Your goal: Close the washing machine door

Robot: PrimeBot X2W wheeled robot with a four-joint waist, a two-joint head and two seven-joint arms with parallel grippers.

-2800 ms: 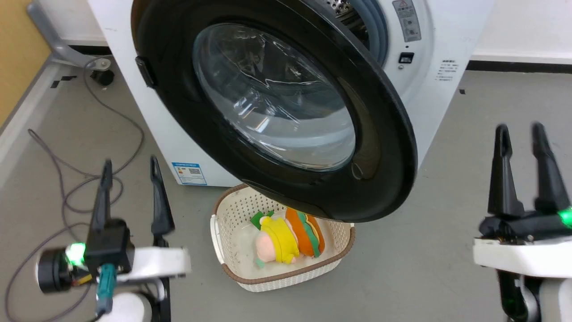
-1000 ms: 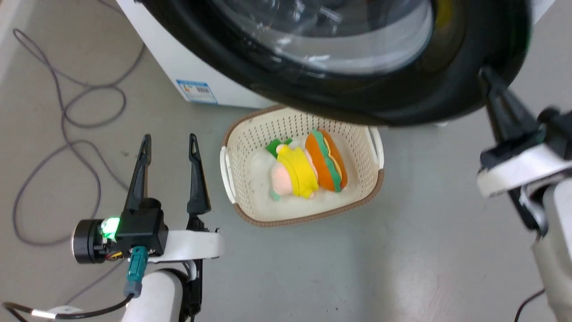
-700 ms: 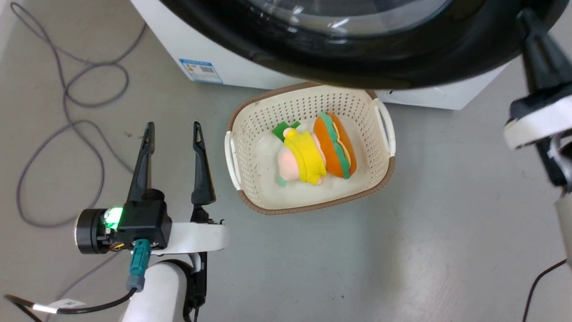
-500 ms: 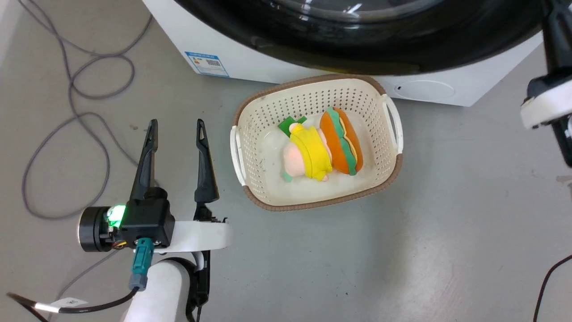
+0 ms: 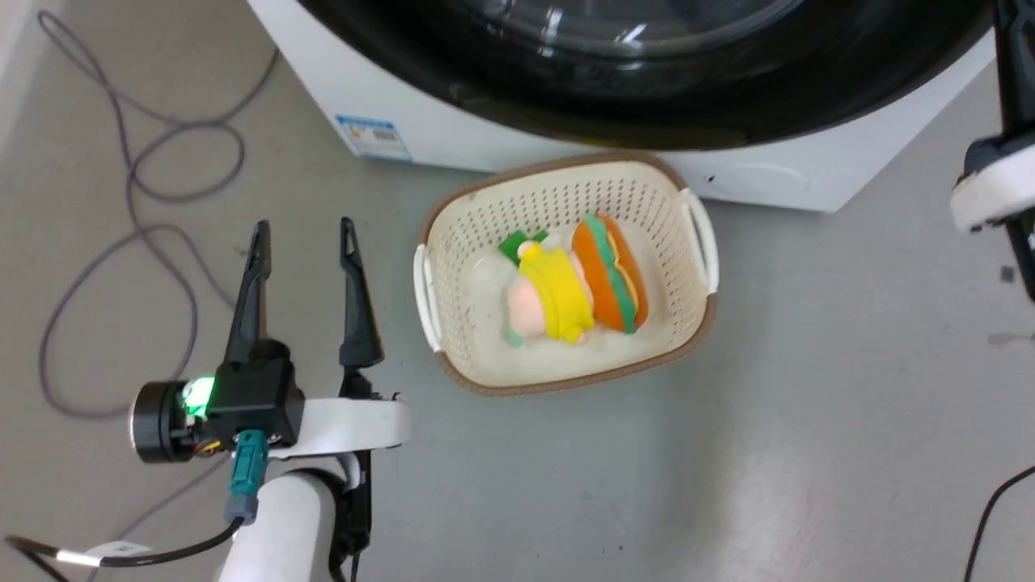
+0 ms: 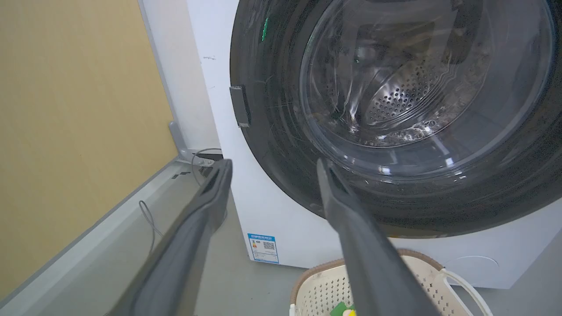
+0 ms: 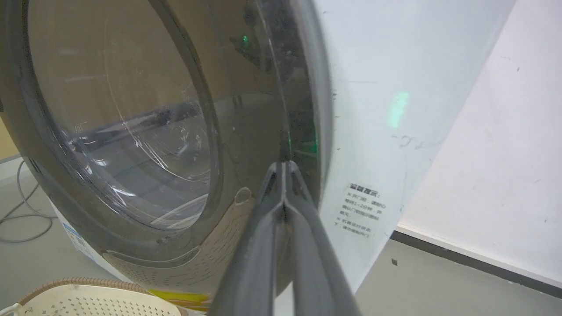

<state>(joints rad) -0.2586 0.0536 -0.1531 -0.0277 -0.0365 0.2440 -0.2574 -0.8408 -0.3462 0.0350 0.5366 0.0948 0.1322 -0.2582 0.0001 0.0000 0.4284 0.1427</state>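
The washing machine door (image 5: 647, 105), with its wide black rim and clear glass bowl, lies close against the front of the white washing machine (image 5: 453, 137). In the left wrist view the door (image 6: 272, 109) covers the steel drum. Whether it is latched I cannot tell. My right gripper (image 7: 283, 166) is shut, and its tips rest on the door's rim (image 7: 246, 131) at the edge nearest the machine's white front (image 7: 373, 87). In the head view the right gripper (image 5: 1015, 81) rises at the far right. My left gripper (image 5: 299, 234) hangs open over the floor with nothing in it, left of the basket.
A cream perforated basket (image 5: 566, 202) holding plush toys (image 5: 566, 295) stands on the grey floor just in front of the machine. A grey cable (image 5: 194, 299) loops over the floor at the left. A yellow wall (image 6: 79, 131) runs along the machine's left side.
The door has swung from wide open to lie close against the machine's front, and my shut right gripper has gone with its rim. The head camera has shifted. My left gripper stays open.
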